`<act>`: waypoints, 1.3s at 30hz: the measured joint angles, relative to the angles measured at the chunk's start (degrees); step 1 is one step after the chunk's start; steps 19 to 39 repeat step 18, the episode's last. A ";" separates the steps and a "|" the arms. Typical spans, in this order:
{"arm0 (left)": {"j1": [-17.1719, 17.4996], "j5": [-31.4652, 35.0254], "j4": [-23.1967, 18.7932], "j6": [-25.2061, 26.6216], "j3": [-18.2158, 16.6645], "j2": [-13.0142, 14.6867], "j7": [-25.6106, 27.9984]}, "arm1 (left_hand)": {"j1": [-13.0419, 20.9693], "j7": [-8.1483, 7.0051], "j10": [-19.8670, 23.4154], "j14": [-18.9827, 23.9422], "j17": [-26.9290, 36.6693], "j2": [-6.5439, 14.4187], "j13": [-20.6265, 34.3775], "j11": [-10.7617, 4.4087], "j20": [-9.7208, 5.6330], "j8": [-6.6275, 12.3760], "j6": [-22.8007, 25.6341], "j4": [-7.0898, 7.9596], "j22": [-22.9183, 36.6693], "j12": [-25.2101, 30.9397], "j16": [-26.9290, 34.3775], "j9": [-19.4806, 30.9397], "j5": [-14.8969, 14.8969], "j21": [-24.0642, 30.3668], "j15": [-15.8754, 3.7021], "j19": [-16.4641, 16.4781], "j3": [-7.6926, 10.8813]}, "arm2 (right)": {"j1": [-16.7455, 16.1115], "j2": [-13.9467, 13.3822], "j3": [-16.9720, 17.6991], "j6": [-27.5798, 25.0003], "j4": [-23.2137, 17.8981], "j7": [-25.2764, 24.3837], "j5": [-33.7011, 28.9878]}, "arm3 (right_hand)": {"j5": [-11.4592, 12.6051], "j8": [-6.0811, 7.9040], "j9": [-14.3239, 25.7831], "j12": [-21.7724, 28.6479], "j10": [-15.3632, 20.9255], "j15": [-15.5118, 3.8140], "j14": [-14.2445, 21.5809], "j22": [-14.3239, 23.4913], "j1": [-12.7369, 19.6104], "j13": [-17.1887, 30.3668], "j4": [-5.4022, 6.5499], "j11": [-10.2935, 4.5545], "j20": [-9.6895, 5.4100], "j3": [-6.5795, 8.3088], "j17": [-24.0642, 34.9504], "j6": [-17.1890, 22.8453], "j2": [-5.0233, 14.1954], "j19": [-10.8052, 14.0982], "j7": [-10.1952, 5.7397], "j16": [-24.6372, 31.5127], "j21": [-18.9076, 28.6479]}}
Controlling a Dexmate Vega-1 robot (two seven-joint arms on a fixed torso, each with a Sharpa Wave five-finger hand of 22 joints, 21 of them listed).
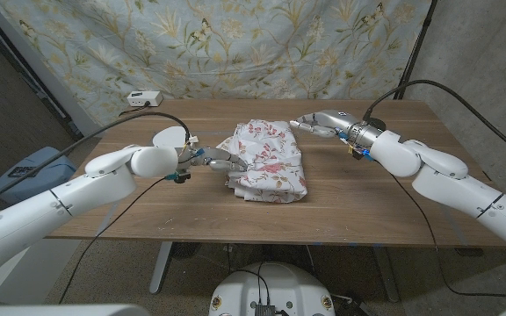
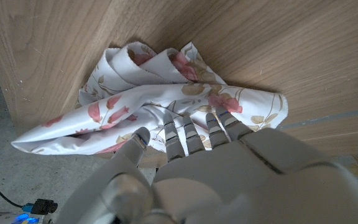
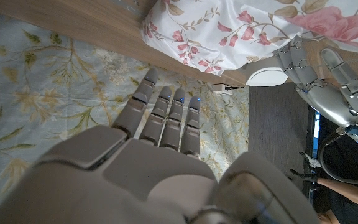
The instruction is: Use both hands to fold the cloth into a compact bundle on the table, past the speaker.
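Left hand (image 1: 213, 158) fingers (image 2: 176, 134) touch the folded cloth (image 1: 266, 162); right hand (image 1: 316, 124) hovers beside it.

You can't see the cloth (image 1: 264, 159) edge under your left hand (image 1: 216, 158). Its fingertips (image 2: 180, 133) only touch the cloth and don't grip it.

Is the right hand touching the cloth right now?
No: in the head view the right hand hovers open off the far right corner of the cloth, with bare table showing between its fingertips and the fabric.
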 measured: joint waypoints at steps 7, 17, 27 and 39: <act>1.23 -1.77 -1.00 0.87 -1.44 0.91 1.63 | 0.00 -0.25 0.31 0.00 0.00 0.00 -0.01 0.32 0.00 0.00 0.24 -0.47 0.00 0.00 0.00 -0.01 0.00 0.00 0.00 0.00 0.00 | -0.16 -0.07 0.07 -0.85 0.39 -0.55 0.59 | 0.00 0.21 0.00 0.00 0.68 -0.39 0.69 0.00 0.75 0.00 0.13 -0.04 -0.20 0.45 0.00 0.60 0.30 0.20 -0.19 0.00 0.00; 3.02 -5.35 -1.80 3.13 -3.27 1.89 4.77 | 0.00 -0.31 0.31 0.00 0.01 0.00 0.00 0.32 0.00 0.00 0.31 -0.47 0.00 0.00 0.00 -0.01 0.00 0.00 0.00 -0.01 0.00 | -0.31 0.67 -0.08 -1.45 1.99 -1.32 1.99 | -0.03 0.42 -0.01 0.00 1.21 -0.84 1.46 0.01 2.11 0.00 -0.66 -0.57 -3.91 1.25 0.00 1.94 0.90 -1.05 -0.52 0.00 -0.62; 3.02 -5.82 -1.80 3.36 -3.27 1.89 5.21 | 0.00 -0.31 0.31 0.00 0.00 0.00 -0.01 0.32 0.00 0.00 0.31 -0.47 0.00 0.00 0.00 -0.01 0.00 0.00 0.00 -0.01 0.00 | -0.31 0.77 -0.17 -1.45 2.18 -1.32 1.99 | -0.26 0.42 -0.01 0.00 1.21 -0.84 1.46 0.01 2.26 0.00 -0.66 -0.57 -4.10 1.24 0.00 1.94 0.75 -1.24 -0.52 0.00 -0.67; 3.02 -5.82 -1.80 3.36 -3.27 1.89 5.21 | 0.00 -0.31 0.31 0.00 0.00 0.00 -0.01 0.32 0.00 0.00 0.31 -0.47 0.00 0.00 0.00 -0.01 0.00 0.00 0.00 -0.01 0.00 | -0.31 0.77 -0.17 -1.45 2.18 -1.32 1.99 | -0.26 0.42 -0.01 0.00 1.21 -0.84 1.46 0.01 2.26 0.00 -0.66 -0.57 -4.10 1.24 0.00 1.94 0.75 -1.24 -0.52 0.00 -0.67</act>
